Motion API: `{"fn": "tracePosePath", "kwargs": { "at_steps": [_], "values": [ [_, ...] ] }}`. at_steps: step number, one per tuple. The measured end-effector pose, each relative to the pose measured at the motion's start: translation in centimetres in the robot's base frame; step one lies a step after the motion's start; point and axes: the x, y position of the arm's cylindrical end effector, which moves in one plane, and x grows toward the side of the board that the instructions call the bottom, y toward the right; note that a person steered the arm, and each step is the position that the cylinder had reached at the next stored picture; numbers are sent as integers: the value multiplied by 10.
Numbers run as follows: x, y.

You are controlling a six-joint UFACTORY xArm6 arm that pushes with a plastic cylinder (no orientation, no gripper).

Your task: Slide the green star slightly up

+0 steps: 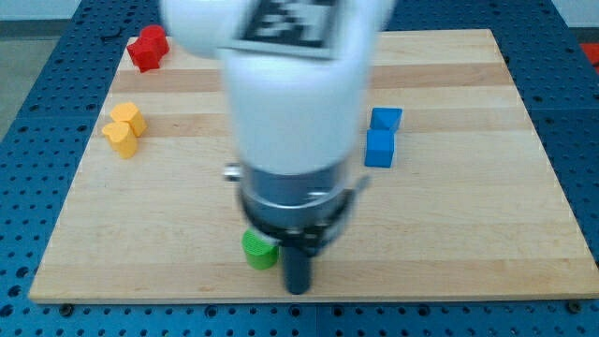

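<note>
A green block (258, 250) lies near the view's bottom edge of the wooden board, partly hidden by the arm's body; its shape cannot be made out. My tip (298, 288) is the lower end of the dark rod. It stands just to the right of and slightly below the green block, close to it; contact cannot be told. The large white and grey arm body (290, 112) covers the middle of the board and hides whatever lies behind it.
A red block (148, 48) sits at the board's top left. Two yellow blocks (124, 129) lie at the left. Two blue blocks (382, 137) lie right of the arm. The board's bottom edge (309, 299) is just under the tip.
</note>
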Motion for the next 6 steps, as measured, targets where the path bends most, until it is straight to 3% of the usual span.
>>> {"fn": "tracePosePath", "kwargs": {
  "at_steps": [1,3,5,6],
  "values": [
    [-34,-28],
    [-123,-16],
    [-134,43],
    [-104,103]
  ]
}}
